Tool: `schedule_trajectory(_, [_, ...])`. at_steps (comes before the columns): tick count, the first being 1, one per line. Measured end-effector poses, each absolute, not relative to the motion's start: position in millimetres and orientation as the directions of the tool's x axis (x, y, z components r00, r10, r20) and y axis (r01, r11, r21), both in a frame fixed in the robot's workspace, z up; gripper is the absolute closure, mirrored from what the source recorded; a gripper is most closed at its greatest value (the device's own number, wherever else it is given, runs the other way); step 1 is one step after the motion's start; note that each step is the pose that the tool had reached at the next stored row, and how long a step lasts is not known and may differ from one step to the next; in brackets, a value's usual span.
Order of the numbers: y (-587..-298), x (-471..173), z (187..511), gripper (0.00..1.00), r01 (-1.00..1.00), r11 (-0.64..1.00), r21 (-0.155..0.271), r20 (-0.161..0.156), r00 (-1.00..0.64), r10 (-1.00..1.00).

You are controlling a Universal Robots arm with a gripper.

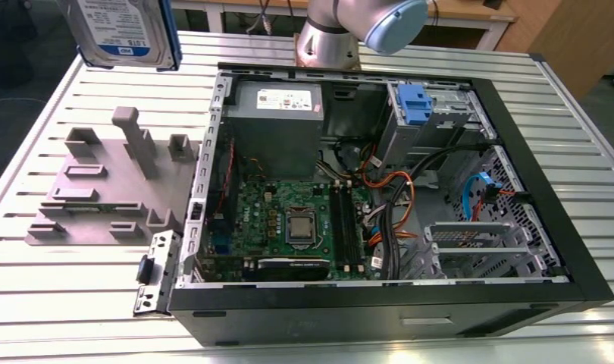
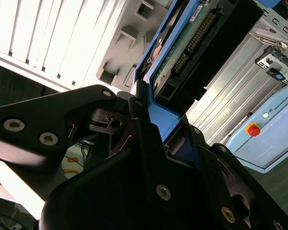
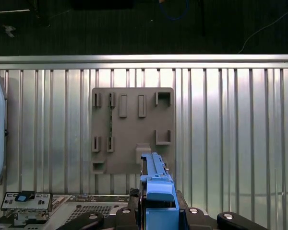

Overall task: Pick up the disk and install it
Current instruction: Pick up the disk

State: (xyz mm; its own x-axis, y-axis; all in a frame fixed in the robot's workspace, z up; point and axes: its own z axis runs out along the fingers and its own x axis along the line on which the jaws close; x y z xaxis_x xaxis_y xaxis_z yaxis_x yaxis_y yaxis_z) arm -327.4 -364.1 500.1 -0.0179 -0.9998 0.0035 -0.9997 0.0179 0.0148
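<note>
Aloft, disk (image 1: 125, 30) label in exterior view, clamping claw (image 2: 159, 120) in second wrist view

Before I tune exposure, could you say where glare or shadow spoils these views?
Second wrist view: the slatted table is blown out white, the disk dim underneath; first wrist view: slats glare in streaks, the floor beyond near black; exterior view: evenly lit.

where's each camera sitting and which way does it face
Exterior view: off the arm, above the table, facing down into the open computer case; shows the arm and the disk held aloft.
First wrist view: on the arm, facing down past the tool onto the grey fixture.
Second wrist view: on the arm, facing along the tool, shut on the disk's blue carrier.
Shared: all three show disk and fixture.
</note>
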Motion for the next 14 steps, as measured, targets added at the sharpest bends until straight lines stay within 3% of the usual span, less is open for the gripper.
schedule_trajectory(14, [-364.5,-325.6,500.1,0.64,-1.0,0.018,0.015,0.003,-0.018,-1.0])
